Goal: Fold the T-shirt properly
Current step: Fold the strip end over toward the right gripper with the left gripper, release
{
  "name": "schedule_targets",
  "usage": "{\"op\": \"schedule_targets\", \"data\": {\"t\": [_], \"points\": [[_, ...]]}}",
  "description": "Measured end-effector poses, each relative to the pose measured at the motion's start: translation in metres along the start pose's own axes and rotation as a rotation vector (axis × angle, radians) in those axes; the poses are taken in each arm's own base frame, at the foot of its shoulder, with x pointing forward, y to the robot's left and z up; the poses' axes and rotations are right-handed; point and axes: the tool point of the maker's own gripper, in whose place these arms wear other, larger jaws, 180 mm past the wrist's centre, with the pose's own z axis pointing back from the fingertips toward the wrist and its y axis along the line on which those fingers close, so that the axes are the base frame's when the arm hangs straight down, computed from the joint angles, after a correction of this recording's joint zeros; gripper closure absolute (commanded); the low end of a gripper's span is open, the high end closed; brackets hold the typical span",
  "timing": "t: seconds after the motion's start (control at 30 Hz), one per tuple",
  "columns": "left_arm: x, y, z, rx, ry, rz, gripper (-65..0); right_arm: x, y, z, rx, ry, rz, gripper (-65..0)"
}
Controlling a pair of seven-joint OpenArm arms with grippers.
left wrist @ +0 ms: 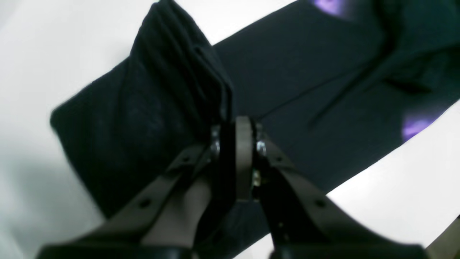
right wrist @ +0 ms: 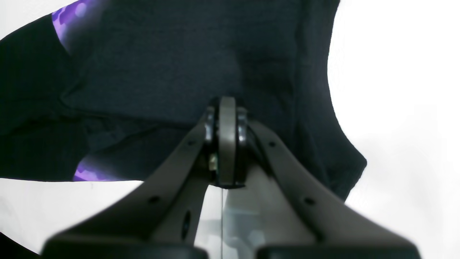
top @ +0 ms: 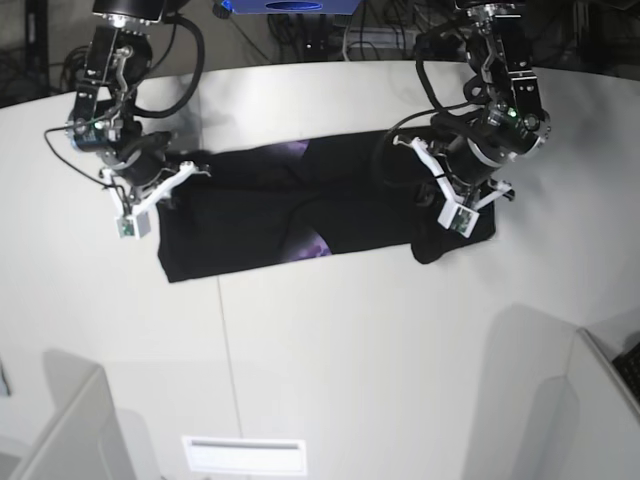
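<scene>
White tabletop (top: 330, 350) bears the black T-shirt (top: 260, 225); left gripper (left wrist: 235, 131) clamps a bunched end, right gripper (right wrist: 227, 111) holds no cloth, so uneven lifting could skew the fold.

Your base view is evenly lit from overhead and fairly sharp; the white table (top: 330, 340) reads grey there, with soft shadows under both arms and a broad one at the lower right. Of your two wrist views, the left is soft and smeared. In both, the table burns out to flat white glare, while the T-shirt (right wrist: 161, 61) goes nearly black with little weave showing. The left gripper (left wrist: 235, 144) and right gripper (right wrist: 226, 136) look blurred, most of all along the bottom edge.
</scene>
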Motion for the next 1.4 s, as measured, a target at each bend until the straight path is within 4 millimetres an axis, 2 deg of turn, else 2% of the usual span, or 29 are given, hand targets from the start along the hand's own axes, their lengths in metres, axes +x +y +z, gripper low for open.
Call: {"op": "schedule_targets", "data": {"t": [0.37, 1.33, 1.4], "points": [[0.010, -0.050, -0.015, -0.116, -0.001, -0.036, 0.0, 0.000, -0.001, 0.000, -0.001, -0.001, 0.002, 0.0], [0.007, -0.055, -0.017, -0.115, 0.011, -0.009, 0.0, 0.001, 0.000, 0.000, -0.001, -0.001, 0.001, 0.0], [0.006, -0.060, -0.018, -0.129, 0.016, -0.021, 0.0, 0.000, -0.001, 0.000, -0.001, -0.001, 0.001, 0.0]]}}
